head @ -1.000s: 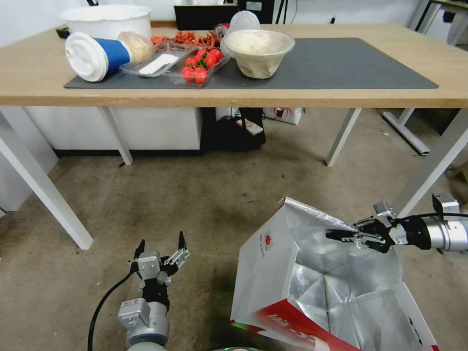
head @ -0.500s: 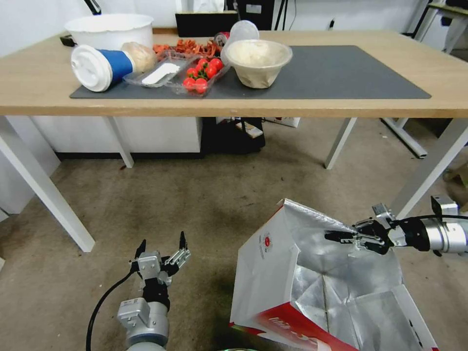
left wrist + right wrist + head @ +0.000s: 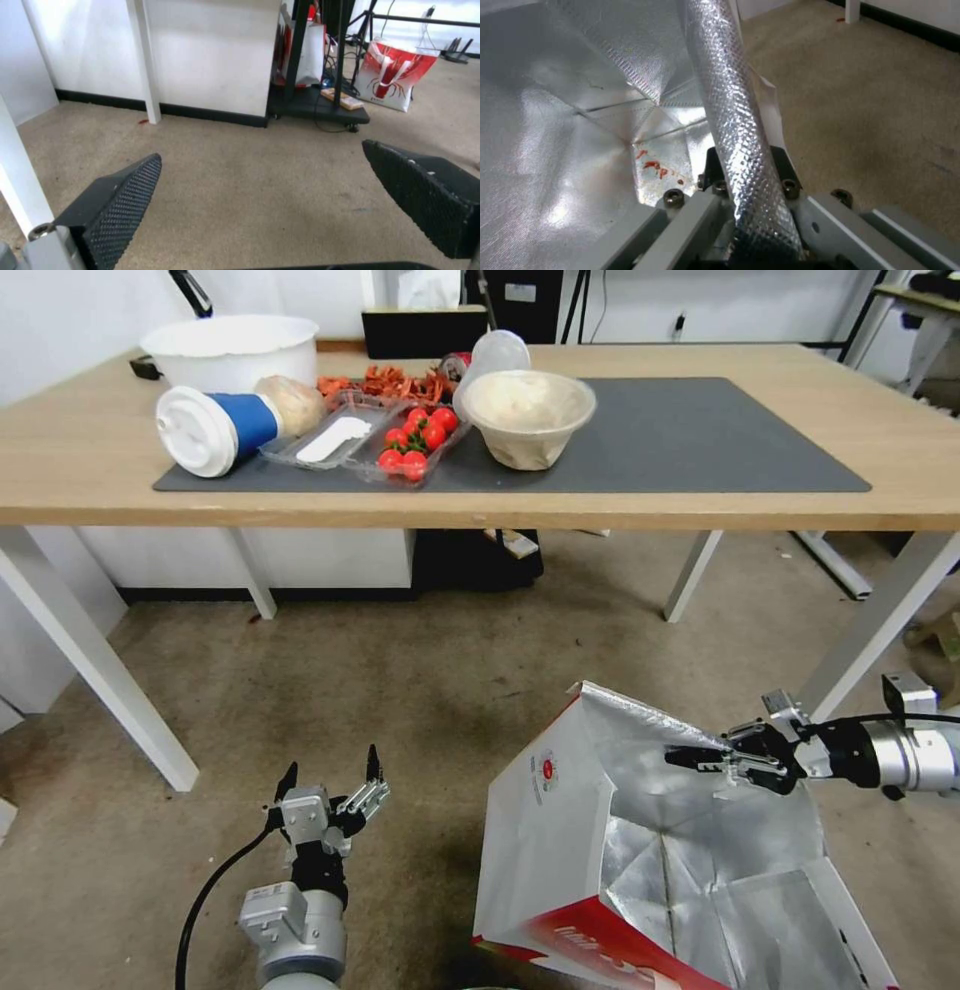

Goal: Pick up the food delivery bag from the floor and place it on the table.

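The right gripper point(image 3: 690, 758) pinches the food delivery bag's point(image 3: 560, 830) foil rim at the bag's 1 o'clock corner. The left gripper point(image 3: 330, 773) hovers over the floor point(image 3: 400, 670), fingers spread.

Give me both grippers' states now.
Left gripper: open, empty, above the floor.
Right gripper: shut on the food delivery bag rim.

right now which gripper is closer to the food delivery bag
Right. The right gripper is shut on the foil rim of the food delivery bag; the left gripper hangs open beside it, apart, over the floor.
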Robot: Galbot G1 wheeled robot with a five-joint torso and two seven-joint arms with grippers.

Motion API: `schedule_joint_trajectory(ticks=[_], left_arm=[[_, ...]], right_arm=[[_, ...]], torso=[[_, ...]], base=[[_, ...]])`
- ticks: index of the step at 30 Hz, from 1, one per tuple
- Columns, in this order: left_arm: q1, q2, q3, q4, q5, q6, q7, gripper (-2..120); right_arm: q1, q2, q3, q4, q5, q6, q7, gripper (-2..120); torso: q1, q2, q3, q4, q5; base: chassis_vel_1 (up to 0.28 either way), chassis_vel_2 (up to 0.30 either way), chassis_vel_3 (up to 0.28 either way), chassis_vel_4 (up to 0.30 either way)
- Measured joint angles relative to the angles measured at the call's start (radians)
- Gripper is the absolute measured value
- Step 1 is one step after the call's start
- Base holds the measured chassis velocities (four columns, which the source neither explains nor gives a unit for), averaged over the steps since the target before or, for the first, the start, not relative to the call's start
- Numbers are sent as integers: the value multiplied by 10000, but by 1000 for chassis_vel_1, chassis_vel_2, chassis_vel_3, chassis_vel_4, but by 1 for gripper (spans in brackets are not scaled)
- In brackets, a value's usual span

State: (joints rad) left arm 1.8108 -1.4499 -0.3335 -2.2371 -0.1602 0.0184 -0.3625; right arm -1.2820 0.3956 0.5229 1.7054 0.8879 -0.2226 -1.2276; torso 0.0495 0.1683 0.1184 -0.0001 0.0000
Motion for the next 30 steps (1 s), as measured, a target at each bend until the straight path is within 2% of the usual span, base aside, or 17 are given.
schedule_joint_trajectory(ticks=[15, 30], left_arm=[[-7, -13, 10, 8, 47, -60, -33, 100], [-22, -9, 8, 48, 61, -59, -43, 100]], right_arm=[[-53, 13, 36, 52, -57, 18, -11, 0], [-56, -17, 49, 29, -65, 23, -53, 0]], torso=[[132, 659, 527, 0, 0], [295, 1234, 943, 0, 0]], base=[[0, 0, 0, 0], [0, 0, 0, 0]])
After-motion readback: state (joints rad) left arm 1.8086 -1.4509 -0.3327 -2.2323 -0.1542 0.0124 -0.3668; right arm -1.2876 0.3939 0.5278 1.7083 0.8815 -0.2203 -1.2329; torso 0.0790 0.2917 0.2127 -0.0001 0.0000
